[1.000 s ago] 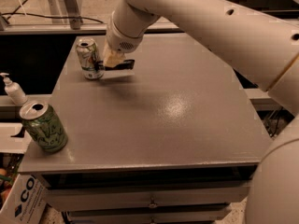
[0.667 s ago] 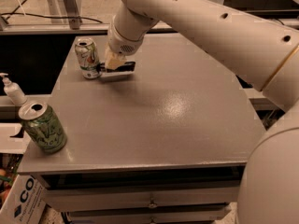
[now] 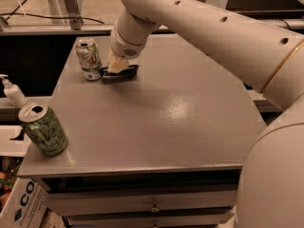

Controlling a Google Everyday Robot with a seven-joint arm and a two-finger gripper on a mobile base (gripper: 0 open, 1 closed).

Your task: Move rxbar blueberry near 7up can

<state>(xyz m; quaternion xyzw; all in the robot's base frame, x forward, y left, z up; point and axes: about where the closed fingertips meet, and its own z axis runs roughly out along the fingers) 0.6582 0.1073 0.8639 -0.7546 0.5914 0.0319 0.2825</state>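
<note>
The rxbar blueberry is a dark flat wrapper, low at the grey table's far left part. It sits just right of the 7up can, a silver-white can with green and red marks standing upright. My gripper reaches down from the big white arm and is opening at the bar's left end, a short gap from the can. The bar rests on the table top.
A wholly green can stands at the table's front left corner. A white pump bottle stands on a lower ledge to the left. A box sits on the floor at the lower left. Drawers run under the table front.
My gripper has moved down with the bar, bringing it onto the table beside the 7up can. The cans have not moved.
</note>
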